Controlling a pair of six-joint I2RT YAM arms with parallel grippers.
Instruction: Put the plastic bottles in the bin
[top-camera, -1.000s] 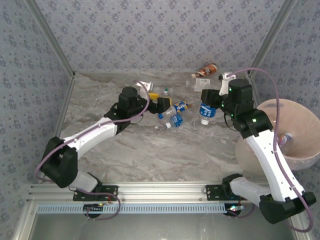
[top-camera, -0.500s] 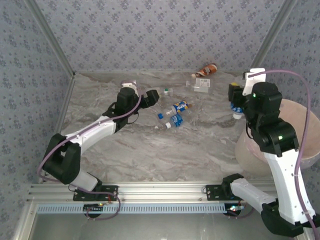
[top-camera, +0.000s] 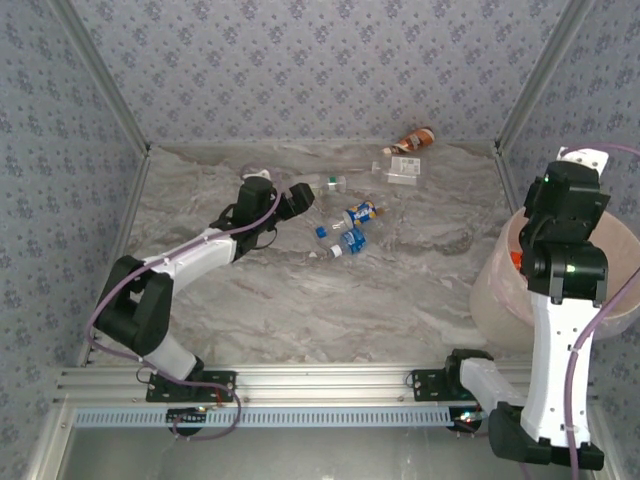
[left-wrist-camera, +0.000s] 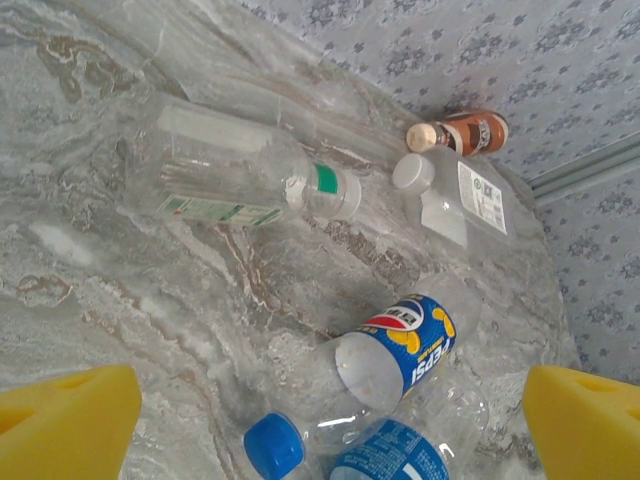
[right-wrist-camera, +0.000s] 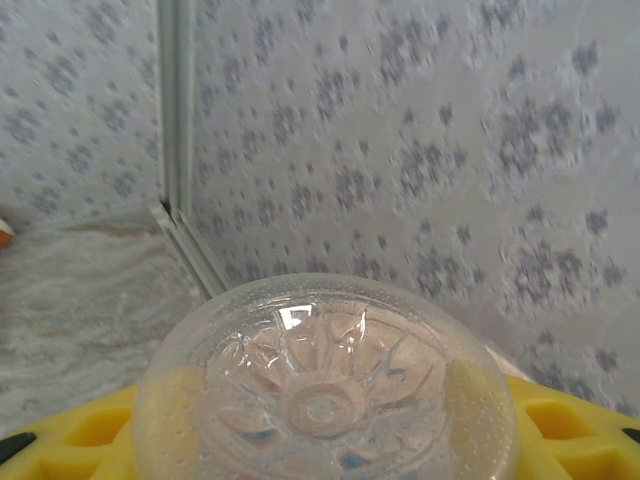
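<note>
Several plastic bottles lie at the back of the marble table: a clear one with a green-white label (left-wrist-camera: 230, 180), a Pepsi bottle (left-wrist-camera: 400, 350), a blue-labelled one (left-wrist-camera: 395, 452), a brown one (left-wrist-camera: 470, 130) and a flat clear one (left-wrist-camera: 455, 195). My left gripper (left-wrist-camera: 330, 430) hangs open over them, its yellow fingers (left-wrist-camera: 70, 420) wide apart to the left of the Pepsi bottle (top-camera: 362, 212). My right gripper (right-wrist-camera: 325, 420) is shut on a clear bottle (right-wrist-camera: 325, 390), whose base faces the camera. That arm's wrist (top-camera: 566, 200) is above the pinkish bin (top-camera: 495, 290) at the right.
Patterned walls close in the table on three sides, with a metal corner post (right-wrist-camera: 175, 120) near the right gripper. An aluminium rail (top-camera: 320, 385) runs along the near edge. Bare marble (top-camera: 330, 310) lies in front of the bottles.
The right arm has swung from the middle of the table to the right, carrying the clear bottle over the bin. The left gripper has shifted slightly left and back among the bottles.
</note>
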